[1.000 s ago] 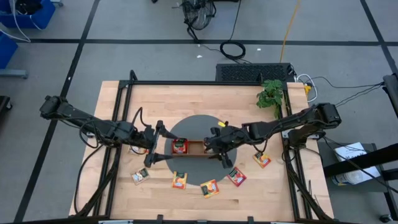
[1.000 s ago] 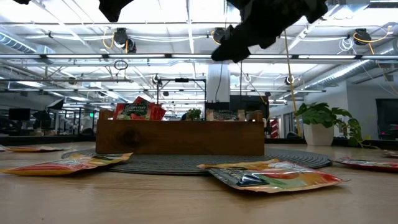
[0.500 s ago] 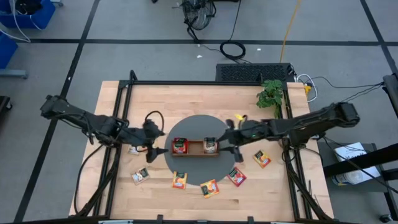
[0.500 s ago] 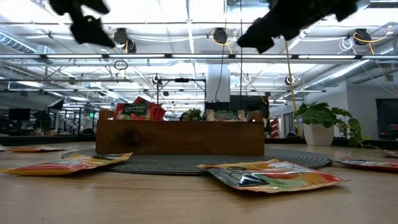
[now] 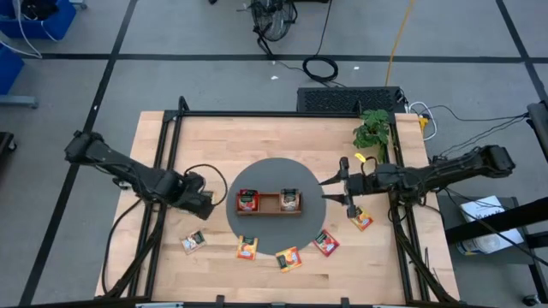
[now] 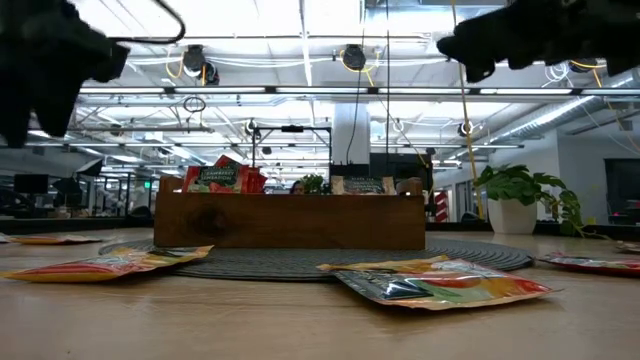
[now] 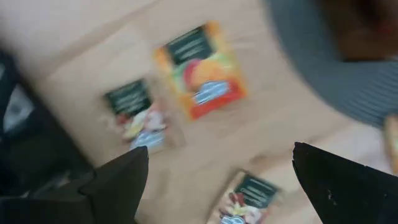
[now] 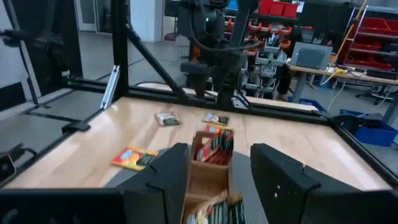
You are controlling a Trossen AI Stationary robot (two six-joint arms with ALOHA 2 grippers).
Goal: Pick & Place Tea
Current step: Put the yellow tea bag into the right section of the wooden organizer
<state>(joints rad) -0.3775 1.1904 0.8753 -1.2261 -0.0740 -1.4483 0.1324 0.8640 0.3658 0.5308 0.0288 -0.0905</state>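
Tray (image 5: 270,210) on round mat (image 5: 312,229): tea packets in both end compartments, middle apparently bare. Seven loose packets (image 5: 289,258) on counter (image 5: 257,137). Left end effector (image 7: 217,171) apart, empty, above packets; right end effector (image 8: 217,168) apart, empty. Judged part done.

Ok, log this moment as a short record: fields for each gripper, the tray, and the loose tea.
left gripper: open, empty, over the table left of the mat
right gripper: open, empty, at the mat's right edge
tray: on the mat; packets in the left and right compartments, the middle bare
loose tea packets: seven lie flat along the near side and left of the mat, none held
plant: far right corner
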